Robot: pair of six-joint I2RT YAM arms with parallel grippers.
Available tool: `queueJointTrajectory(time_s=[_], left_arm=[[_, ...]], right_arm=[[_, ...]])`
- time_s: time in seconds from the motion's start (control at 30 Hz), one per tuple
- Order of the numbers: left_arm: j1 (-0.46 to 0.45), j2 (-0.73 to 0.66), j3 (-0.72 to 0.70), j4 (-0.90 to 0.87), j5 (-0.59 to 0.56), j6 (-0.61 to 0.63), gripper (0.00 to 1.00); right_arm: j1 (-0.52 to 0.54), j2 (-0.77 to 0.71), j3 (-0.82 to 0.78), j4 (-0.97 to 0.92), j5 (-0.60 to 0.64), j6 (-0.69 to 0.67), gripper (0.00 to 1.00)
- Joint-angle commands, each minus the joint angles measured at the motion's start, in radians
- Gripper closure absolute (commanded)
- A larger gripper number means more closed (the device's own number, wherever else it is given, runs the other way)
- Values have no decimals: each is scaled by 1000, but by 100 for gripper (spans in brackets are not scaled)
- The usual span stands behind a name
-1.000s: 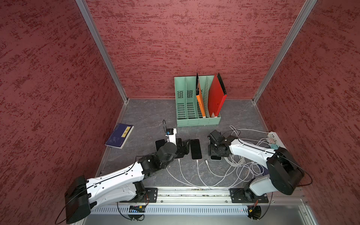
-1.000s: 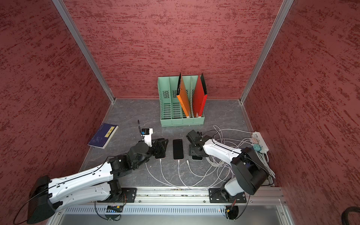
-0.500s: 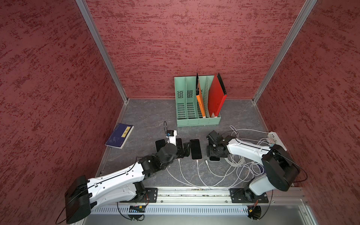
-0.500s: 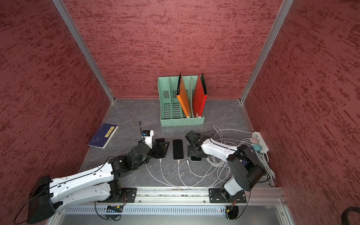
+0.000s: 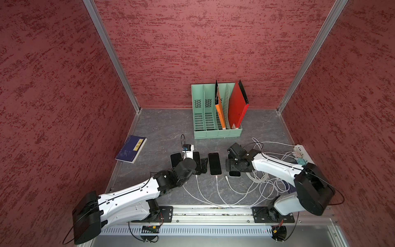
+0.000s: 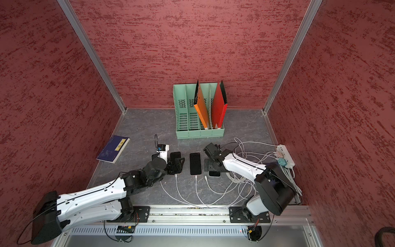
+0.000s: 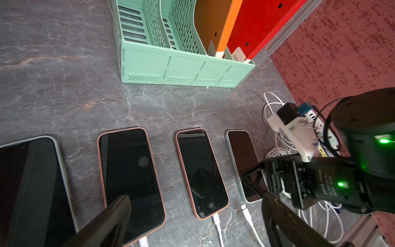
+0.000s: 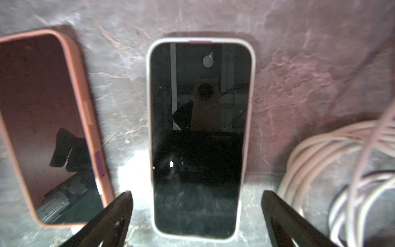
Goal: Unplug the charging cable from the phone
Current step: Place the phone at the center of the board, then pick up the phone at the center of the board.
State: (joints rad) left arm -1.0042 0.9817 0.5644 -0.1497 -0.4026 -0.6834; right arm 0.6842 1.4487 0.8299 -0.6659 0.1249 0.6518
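the loose white charging cable [image 7: 244,208] lies on the dark grey marbled tabletop [image 7: 64,89]. its plug sits just off the bottom edge of the white-cased black-screen phone [image 8: 201,128], not seated, so i judge that one done. the pink-cased phone [image 7: 201,173] next to it and the second pink-cased phone [image 7: 130,181] each show a white plug at the bottom edge, apparently seated.

handling, my read: the cord is light and limp, so no use pulling on it. the short moulded plug is the only stiff bit. pinch there, across its flat sides, and pull straight along the phone's long axis. the phone is light and glass-slick, and would slide on this smooth top unless pinned from above or clamped by the case's long edges.

right gripper [image 8: 196,194] hangs low over the white-cased phone, fingers spread either side of it, touching nothing i can see. left gripper [image 7: 196,197] is spread wide too, empty, over the pink-cased pair.

vs a second back: both claws have widened. arms barely shifted. white-cased phone has shifted slightly left and towards the front; other phones and loose plug sit where they were.
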Motion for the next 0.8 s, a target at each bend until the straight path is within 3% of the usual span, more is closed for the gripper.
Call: queueJointTrajectory(time_s=[0.0,0.37,0.43,0.57,0.77], left_arm=[[2,-1,2,-5,-29,6,0],[7,75,47,-49,-65,-20,5],[6,89,59,-75,-75,-31,0],[6,86,55,-87,-79,-34,0],[8,55,20,-78,-76,-60,0]], right_arm=[[32,-64,49,-60,85,23,2],[259,-46,296,-282,333,143,2],[283,-53,305,-279,362,177,2],[322,-79,269,-219,425,193,2],[314,-223,109,-29,409,241,1]])
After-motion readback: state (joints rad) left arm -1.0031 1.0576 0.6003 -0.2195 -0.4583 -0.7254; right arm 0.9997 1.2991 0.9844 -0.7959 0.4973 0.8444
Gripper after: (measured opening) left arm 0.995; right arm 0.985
